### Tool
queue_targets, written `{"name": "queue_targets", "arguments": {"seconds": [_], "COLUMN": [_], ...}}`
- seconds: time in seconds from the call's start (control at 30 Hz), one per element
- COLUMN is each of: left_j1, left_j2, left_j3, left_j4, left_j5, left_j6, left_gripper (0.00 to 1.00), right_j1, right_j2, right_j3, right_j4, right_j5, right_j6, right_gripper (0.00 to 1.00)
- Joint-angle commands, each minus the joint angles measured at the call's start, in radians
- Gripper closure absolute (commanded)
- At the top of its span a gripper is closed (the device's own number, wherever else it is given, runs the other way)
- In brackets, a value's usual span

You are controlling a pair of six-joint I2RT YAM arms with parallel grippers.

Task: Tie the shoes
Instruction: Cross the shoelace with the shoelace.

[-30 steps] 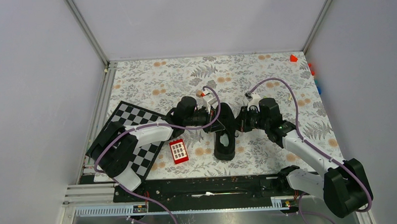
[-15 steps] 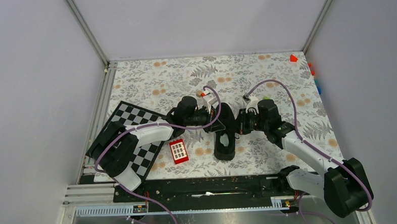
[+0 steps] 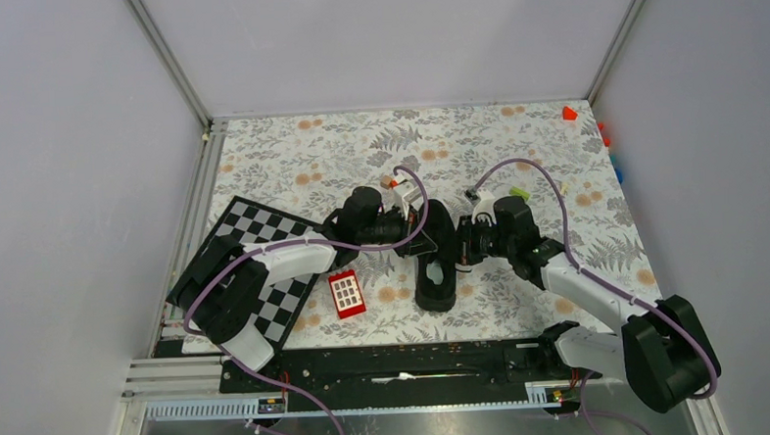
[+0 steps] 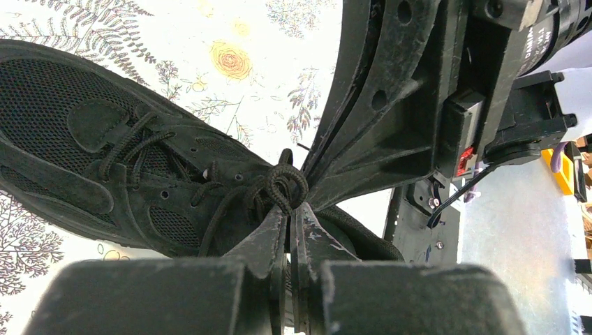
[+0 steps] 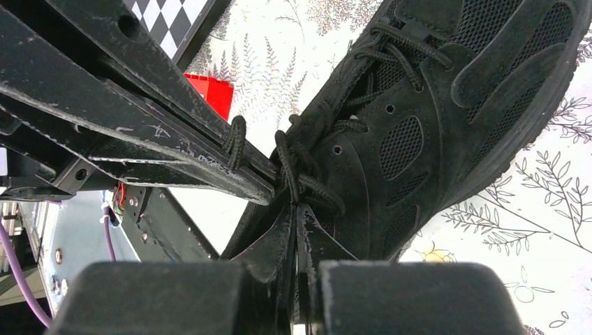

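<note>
The black shoe [image 3: 435, 292] lies mid-table between both arms. In the left wrist view the shoe [image 4: 70, 112] fills the left side, and its thin black laces [image 4: 283, 187] bunch into a knot right at my left gripper [image 4: 288, 211], which is shut on a lace strand. In the right wrist view my right gripper [image 5: 294, 207] is shut on another strand of the laces [image 5: 290, 164] beside the shoe [image 5: 475, 84]. A lace loop [image 5: 236, 143] hangs over the left gripper's fingers [image 5: 139, 118]. From above, the left gripper [image 3: 419, 228] and right gripper [image 3: 458, 249] meet over the shoe.
A red block with white buttons [image 3: 346, 293] lies left of the shoe, beside a tilted checkerboard [image 3: 255, 253]. A small orange-and-white piece [image 3: 391, 181] and a green piece [image 3: 519, 190] lie behind the arms. A red block [image 3: 570, 113] and coloured blocks [image 3: 608, 134] sit at the far right edge.
My right arm has lowered slightly, and its jaws have stayed shut. The left arm and the shoe have stayed put.
</note>
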Motion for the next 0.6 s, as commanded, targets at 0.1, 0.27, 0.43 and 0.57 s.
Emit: {"name": "queue_targets", "arguments": {"seconds": [0.1, 0.27, 0.43, 0.57], "left_j1": [0.007, 0.006, 0.007, 0.007], "left_j2": [-0.013, -0.013, -0.016, -0.017], "left_j3": [0.006, 0.004, 0.002, 0.002], "left_j4": [0.068, 0.067, 0.066, 0.064], "left_j5": [-0.013, -0.007, -0.008, -0.005], "left_j6": [0.0, 0.001, 0.004, 0.006], "left_gripper": [1.0, 1.0, 1.0, 1.0], "right_j1": [0.01, 0.01, 0.01, 0.01], "right_j2": [-0.053, -0.081, -0.105, -0.109], "right_j3": [0.016, 0.029, 0.03, 0.037], "right_j4": [-0.006, -0.059, -0.072, -0.084], "right_j5": [0.039, 0.078, 0.107, 0.116], "right_j6": [-0.006, -0.028, -0.031, -0.034], "right_gripper": [0.83, 0.73, 0.62, 0.53]}}
